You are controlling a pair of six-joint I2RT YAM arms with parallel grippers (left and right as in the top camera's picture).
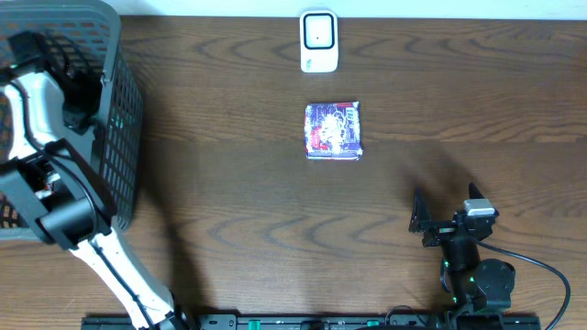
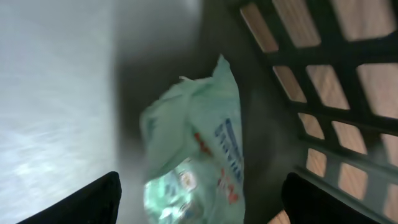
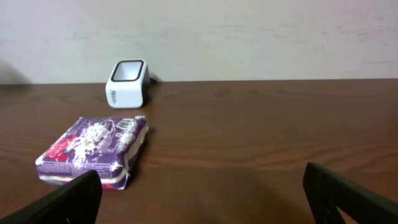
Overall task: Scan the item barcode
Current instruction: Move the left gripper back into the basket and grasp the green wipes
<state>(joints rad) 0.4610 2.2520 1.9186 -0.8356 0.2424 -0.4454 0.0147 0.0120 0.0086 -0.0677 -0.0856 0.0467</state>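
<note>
A pale green packet (image 2: pixel 196 155) with blue and red print lies in the corner of the grey basket (image 1: pixel 124 110). My left gripper (image 2: pixel 202 190) is down inside the basket, open, one finger on each side of the packet and neither clearly touching it. A purple packet (image 1: pixel 333 131) lies flat mid-table. The white barcode scanner (image 1: pixel 319 41) stands behind it at the far edge. My right gripper (image 1: pixel 445 200) hovers open near the front right, with nothing between its fingers. In the right wrist view the purple packet (image 3: pixel 93 152) and scanner (image 3: pixel 127 83) sit ahead to the left.
The basket's slatted wall (image 2: pixel 323 93) is close on the right of my left gripper, and its pale floor (image 2: pixel 56 106) lies to the left. The left arm (image 1: pixel 55 215) leans over the basket's near rim. Bare brown tabletop (image 1: pixel 229 202) lies between basket and right arm.
</note>
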